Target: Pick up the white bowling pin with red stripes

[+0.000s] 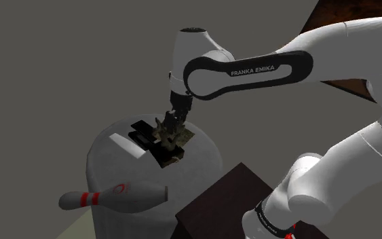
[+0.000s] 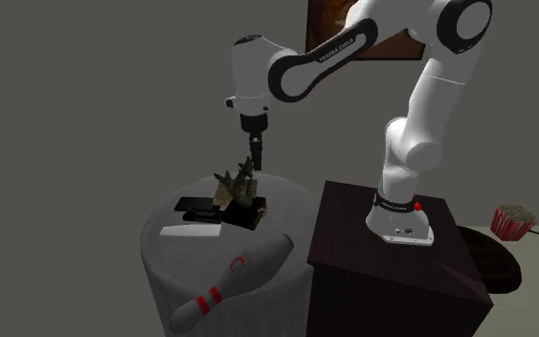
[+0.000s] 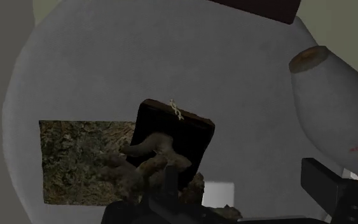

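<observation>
The hand (image 2: 256, 165) hangs just above the gnarled ornament (image 2: 238, 190), spread wide and empty (seemingly not lined up on its target). The bowling pin (image 2: 234, 278) lies on its side well apart from the ornament, its neck overhanging the tabletop (image 2: 291, 215) rim, probably favouring a grasp across its body.

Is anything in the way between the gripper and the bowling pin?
Not really. The gripper hangs just above a brown figurine mid-table. The pin lies apart at the table's edge. If the gripper keeps above the figurine, the way across looks free.
</observation>
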Robot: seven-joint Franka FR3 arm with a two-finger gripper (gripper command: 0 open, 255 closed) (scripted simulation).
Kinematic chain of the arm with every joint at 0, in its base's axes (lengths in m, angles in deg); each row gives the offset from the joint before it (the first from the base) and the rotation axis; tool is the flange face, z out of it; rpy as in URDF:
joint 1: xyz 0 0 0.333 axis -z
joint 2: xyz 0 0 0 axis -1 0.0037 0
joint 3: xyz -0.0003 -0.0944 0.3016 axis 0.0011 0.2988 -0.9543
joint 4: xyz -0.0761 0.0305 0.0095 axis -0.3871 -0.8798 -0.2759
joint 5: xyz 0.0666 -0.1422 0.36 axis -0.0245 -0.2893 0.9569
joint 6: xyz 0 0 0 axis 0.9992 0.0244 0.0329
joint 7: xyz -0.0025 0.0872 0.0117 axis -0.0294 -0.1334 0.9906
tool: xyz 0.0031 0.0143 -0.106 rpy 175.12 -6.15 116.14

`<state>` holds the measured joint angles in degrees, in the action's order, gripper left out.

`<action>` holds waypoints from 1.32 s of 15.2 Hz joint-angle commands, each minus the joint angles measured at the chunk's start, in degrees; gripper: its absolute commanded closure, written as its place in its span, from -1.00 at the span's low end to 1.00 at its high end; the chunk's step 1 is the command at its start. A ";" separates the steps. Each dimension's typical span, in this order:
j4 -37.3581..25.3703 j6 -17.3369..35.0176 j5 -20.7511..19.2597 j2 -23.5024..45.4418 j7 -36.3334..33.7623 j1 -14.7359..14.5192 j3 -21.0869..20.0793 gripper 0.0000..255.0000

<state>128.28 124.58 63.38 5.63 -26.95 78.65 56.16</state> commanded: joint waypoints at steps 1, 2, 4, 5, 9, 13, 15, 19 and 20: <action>-1.73 1.61 -0.80 4.04 -0.27 -0.97 -1.40 -1.00; -2.64 2.17 -1.28 5.87 -0.35 -1.43 -2.01 -1.00; -4.56 3.17 -2.35 9.56 -0.56 -2.38 -3.18 -1.00; -5.56 3.61 -2.96 11.40 -0.69 -2.88 -3.74 -1.00; -9.86 4.95 -5.71 18.78 -1.30 -5.10 -5.69 -1.00; -14.58 5.66 -8.81 26.14 -1.88 -7.75 -7.15 -1.00; -17.09 5.79 -10.40 29.79 -2.10 -9.25 -7.69 -1.00; -22.39 5.68 -13.46 37.00 -2.25 -12.56 -8.45 -1.00; -23.77 5.58 -14.19 38.78 -2.22 -13.44 -8.58 -1.00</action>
<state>106.11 130.24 50.04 42.34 -29.04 66.22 47.75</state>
